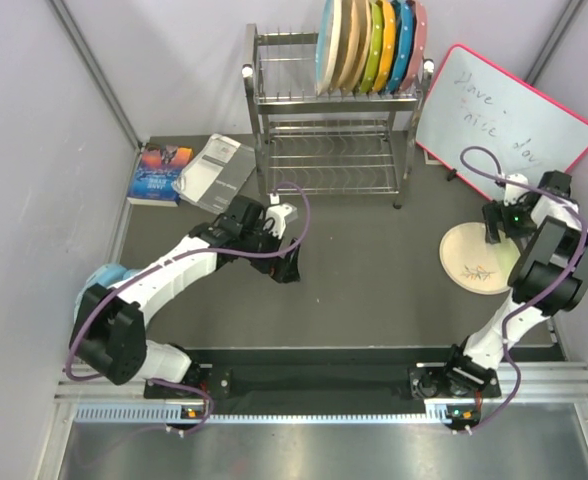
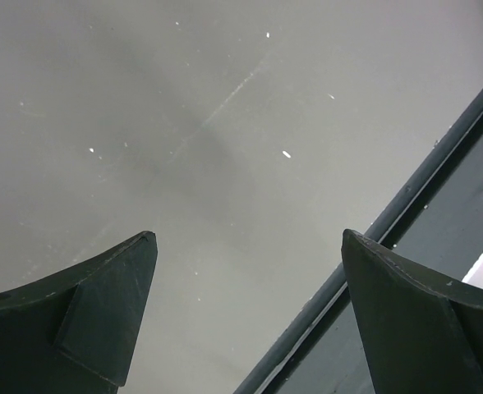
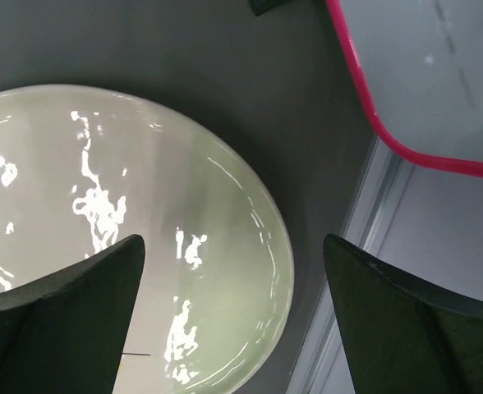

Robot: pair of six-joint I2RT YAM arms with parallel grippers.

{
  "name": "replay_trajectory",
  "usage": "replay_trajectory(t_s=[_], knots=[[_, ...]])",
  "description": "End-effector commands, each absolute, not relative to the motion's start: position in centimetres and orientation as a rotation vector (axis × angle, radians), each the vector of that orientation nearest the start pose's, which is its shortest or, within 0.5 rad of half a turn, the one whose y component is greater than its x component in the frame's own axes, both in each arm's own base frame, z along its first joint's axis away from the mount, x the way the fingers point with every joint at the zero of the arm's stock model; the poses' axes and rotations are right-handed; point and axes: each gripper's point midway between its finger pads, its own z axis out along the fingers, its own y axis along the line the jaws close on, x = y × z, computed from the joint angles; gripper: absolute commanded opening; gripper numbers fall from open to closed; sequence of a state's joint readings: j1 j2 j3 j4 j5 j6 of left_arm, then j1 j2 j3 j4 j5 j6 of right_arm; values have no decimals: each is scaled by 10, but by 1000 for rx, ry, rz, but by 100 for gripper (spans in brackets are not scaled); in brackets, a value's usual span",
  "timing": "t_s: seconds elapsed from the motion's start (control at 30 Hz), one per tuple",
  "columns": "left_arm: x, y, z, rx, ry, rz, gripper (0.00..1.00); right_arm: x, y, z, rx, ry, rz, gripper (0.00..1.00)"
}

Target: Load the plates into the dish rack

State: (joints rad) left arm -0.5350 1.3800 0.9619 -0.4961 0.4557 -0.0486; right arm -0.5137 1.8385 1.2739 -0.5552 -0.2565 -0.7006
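**Rack.** The rack (image 1: 304, 100) is a two-tier silver wire frame standing at 12 o'clock on the table (image 1: 374, 300). Its slotted top tier holds seven plates on edge, packed toward the right end.

**Racked plates.** The three racked plates (image 1: 346, 45) at the left of that row are cream. The outermost shows a light blue face, and the two behind it run from tan to orange. Their motifs cannot be read from the top view. To their right stand four polka-dotted plates (image 1: 394, 45): green, yellow, blue and pink.

**Plate on the table.** One plate (image 1: 469, 262) lies flat at 3 o'clock, well apart from the rack. It is round and pale cream, with a small dark branch motif toward its 6 o'clock edge. The right wrist view shows the plate (image 3: 102, 205) glossy, with strong glare and a shallow raised rim.

**Right gripper.** The right gripper (image 1: 496, 225) hangs over the plate's 1 o'clock rim. Its jaws are spread wide and hold nothing. In the wrist view of the right gripper (image 3: 233, 242), one finger is over the plate and the other is over bare table beyond the rim. Contact with the plate cannot be told.

**Left gripper.** The left gripper (image 1: 288, 265) is near the table's centre, at 6 o'clock from the rack. Its jaws are also spread wide and empty. The wrist view of the left gripper (image 2: 248, 238) shows only a grey surface and a dark bar.

**Other items.**
- A pink-framed whiteboard (image 1: 504, 120) stands at 2 o'clock.
- A book (image 1: 162, 170) and a booklet (image 1: 214, 170) lie at 10 o'clock.
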Motion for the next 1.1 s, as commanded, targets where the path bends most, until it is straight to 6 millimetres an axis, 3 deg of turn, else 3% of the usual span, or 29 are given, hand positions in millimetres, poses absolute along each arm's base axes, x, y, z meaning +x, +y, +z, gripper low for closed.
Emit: replay_trajectory(t_s=[0.0, 0.1, 0.37, 0.6, 0.73, 0.9, 0.93, 1.0, 1.07], knots=[[252, -241, 134, 840, 2348, -814, 98, 384, -198, 65, -312, 2536, -50, 89], [256, -242, 132, 844, 2350, -809, 98, 378, -193, 54, -355, 2566, 0, 89], [265, -246, 135, 840, 2327, -796, 98, 322, -160, 23, -442, 2705, 178, 86], [268, -248, 142, 828, 2287, -808, 98, 285, -130, 15, -445, 2749, 299, 86], [261, -250, 153, 782, 2274, -861, 98, 266, -109, 17, -425, 2759, 375, 92], [239, -254, 148, 566, 2328, -1013, 98, 247, -64, 24, -413, 2769, 490, 93], [229, -255, 137, 484, 2380, -1074, 98, 245, -54, 26, -388, 2771, 529, 93], [232, -264, 141, 411, 2328, -1144, 98, 243, -32, 31, -500, 2762, 551, 96], [230, -267, 126, 268, 2378, -1177, 99, 246, -23, 37, -548, 2745, 508, 98]])
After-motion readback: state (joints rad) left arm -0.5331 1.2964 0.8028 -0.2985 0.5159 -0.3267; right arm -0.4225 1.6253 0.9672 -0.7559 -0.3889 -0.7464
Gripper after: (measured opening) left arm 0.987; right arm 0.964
